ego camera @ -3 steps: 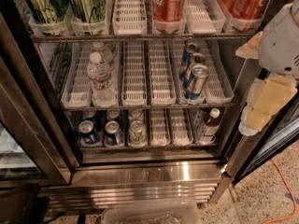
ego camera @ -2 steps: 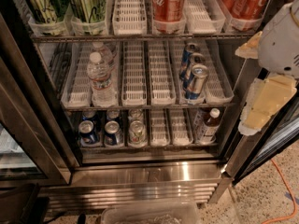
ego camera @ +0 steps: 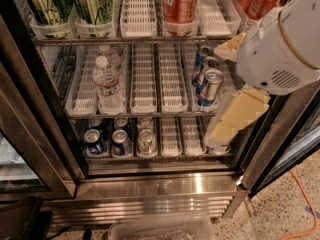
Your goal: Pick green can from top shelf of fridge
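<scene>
Two shiny yellow-green cans stand at the left of the top shelf [ego camera: 137, 14], one far left [ego camera: 42, 4] and one beside it [ego camera: 92, 3]; their tops are cut off by the frame's edge. Red cola cans [ego camera: 180, 3] stand further right on the same shelf. The fridge [ego camera: 155, 186] is open in front of me. My gripper [ego camera: 235, 116], cream-coloured below a white arm housing [ego camera: 280, 44], hangs at the right, in front of the middle shelf's right side. It is well right of and below the green cans and touches none.
The middle shelf holds water bottles [ego camera: 107, 81] at the left and slim blue-silver cans [ego camera: 207, 84] at the right. The lowest shelf holds several small cans [ego camera: 117, 141]. A dark door frame [ego camera: 30, 109] runs down the left. A clear bin [ego camera: 160, 229] and an orange cable [ego camera: 305, 199] are on the floor.
The arm and gripper have moved left, from the fridge's right edge to in front of the right side of the shelves. The cans and bottles have not moved.
</scene>
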